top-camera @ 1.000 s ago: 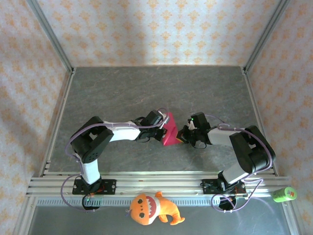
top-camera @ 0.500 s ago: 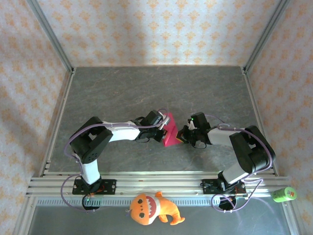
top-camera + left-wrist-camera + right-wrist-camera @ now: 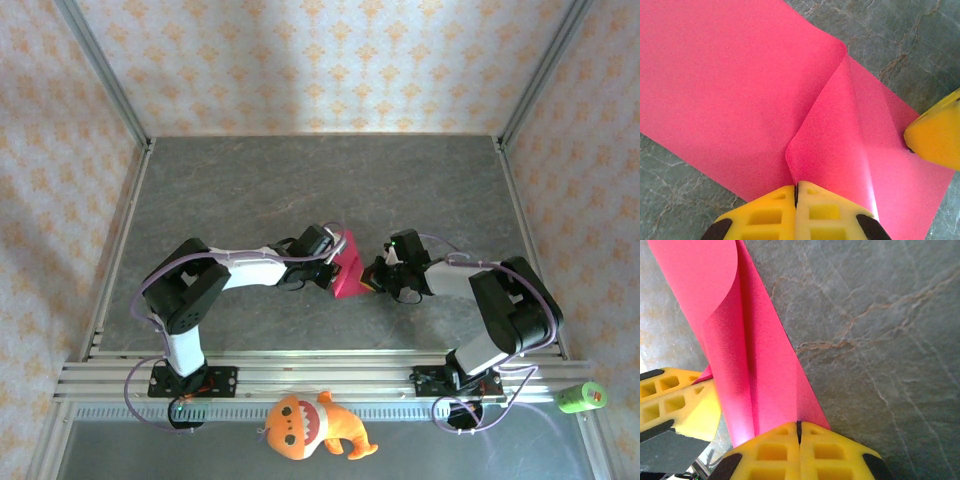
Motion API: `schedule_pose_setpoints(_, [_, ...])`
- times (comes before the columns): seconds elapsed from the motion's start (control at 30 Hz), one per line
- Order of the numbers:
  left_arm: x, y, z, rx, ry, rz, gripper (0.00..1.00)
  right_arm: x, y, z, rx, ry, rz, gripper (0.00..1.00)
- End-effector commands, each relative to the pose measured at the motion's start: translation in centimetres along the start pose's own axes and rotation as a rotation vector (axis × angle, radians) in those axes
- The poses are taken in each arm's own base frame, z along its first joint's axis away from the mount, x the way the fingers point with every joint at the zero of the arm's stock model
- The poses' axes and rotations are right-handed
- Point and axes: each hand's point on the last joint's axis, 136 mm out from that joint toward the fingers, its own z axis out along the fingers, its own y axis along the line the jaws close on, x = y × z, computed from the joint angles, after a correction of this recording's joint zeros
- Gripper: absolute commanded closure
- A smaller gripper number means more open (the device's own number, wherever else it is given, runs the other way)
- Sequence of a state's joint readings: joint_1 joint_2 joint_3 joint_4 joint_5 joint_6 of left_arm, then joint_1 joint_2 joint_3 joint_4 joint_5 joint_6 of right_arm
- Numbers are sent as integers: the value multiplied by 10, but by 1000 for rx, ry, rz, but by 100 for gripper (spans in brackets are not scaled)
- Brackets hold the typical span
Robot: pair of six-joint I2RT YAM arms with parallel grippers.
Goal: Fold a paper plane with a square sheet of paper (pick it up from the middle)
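One grey counter [image 3: 250, 190] carries the whole scene. Over its middle the left arm [image 3: 250, 268] and the right arm [image 3: 460, 275] meet, their bases at the near edge. Between them sits the square sheet of paper [image 3: 347, 268], magenta-pink and bowed rather than flat. In the left wrist view one flap curls over the other along a soft, unpressed ridge. Whether any edge rests on the counter we cannot tell. The left hand [image 3: 796, 192] has its fingers together, clamped on the sheet's edge where that ridge begins. The right hand [image 3: 799, 429] is likewise pinched onto the opposite edge.

We judge the step in hand to be the first lengthwise fold, with no sharp crease yet made. The next move, in our reading, calls for three things:
- bringing the two edges into register;
- lowering the sheet flat;
- pressing the ridge down without either grip slipping or tearing the thin paper.
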State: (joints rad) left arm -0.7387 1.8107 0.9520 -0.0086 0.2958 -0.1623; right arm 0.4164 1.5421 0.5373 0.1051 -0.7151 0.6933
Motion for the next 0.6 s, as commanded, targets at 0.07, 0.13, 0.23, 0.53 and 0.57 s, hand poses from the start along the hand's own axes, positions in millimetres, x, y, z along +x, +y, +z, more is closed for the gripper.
schedule_pose_setpoints(0.07, [-5,4,1,-31,0,22,100,10,-37,4,138,16,52,100])
schedule_pose_setpoints(0.13, [-4,4,2,-31,2,24,100,9,-36,4,137,16,49,100])
schedule_pose_setpoints(0.23, [-2,5,2,-35,6,23,100,10,-36,4,138,17,50,100])
schedule_pose_setpoints(0.53, [0,6,4,-40,12,26,100,9,-36,4,136,16,49,100])
schedule_pose_setpoints(0.57, [0,5,4,-37,12,25,100,9,-36,4,136,16,51,100])
